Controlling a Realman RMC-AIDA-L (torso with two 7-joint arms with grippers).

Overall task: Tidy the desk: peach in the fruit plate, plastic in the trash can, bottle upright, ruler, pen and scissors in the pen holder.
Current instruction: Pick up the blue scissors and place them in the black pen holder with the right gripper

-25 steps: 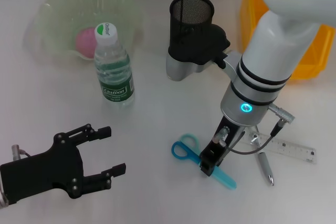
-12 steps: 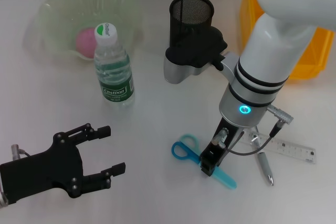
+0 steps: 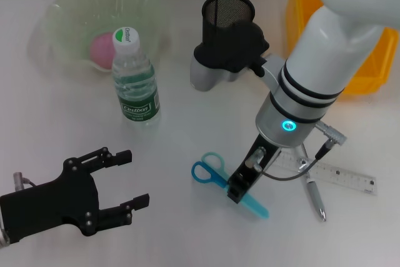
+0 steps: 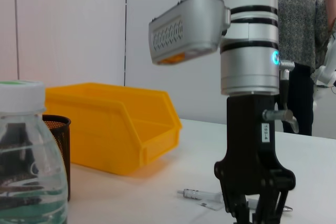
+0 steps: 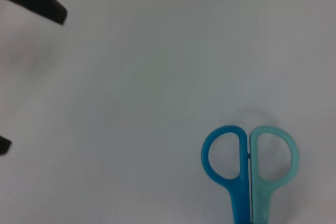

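My right gripper [image 3: 237, 191] points down at the table and is shut on the blue scissors [image 3: 209, 172] at mid-length; their handles [image 5: 249, 166] show in the right wrist view. A grey pen [image 3: 315, 199] and a clear ruler [image 3: 340, 178] lie just right of it. The black mesh pen holder [image 3: 227, 14] stands at the back, partly behind the right arm. The bottle [image 3: 134, 82] stands upright in front of the green fruit plate [image 3: 69, 10], which holds the pink peach [image 3: 100, 48]. My left gripper [image 3: 137, 177] rests open at the near left. The plastic is out of view.
A yellow bin [image 3: 300, 4] stands at the back right, behind the right arm. The left wrist view shows the bottle [image 4: 26, 156], the pen holder [image 4: 56, 150], the yellow bin [image 4: 115, 129] and the right gripper [image 4: 257, 211] to the right of them.
The right gripper has moved left with the scissors, carrying them away from the pen and ruler. The left arm has not moved.
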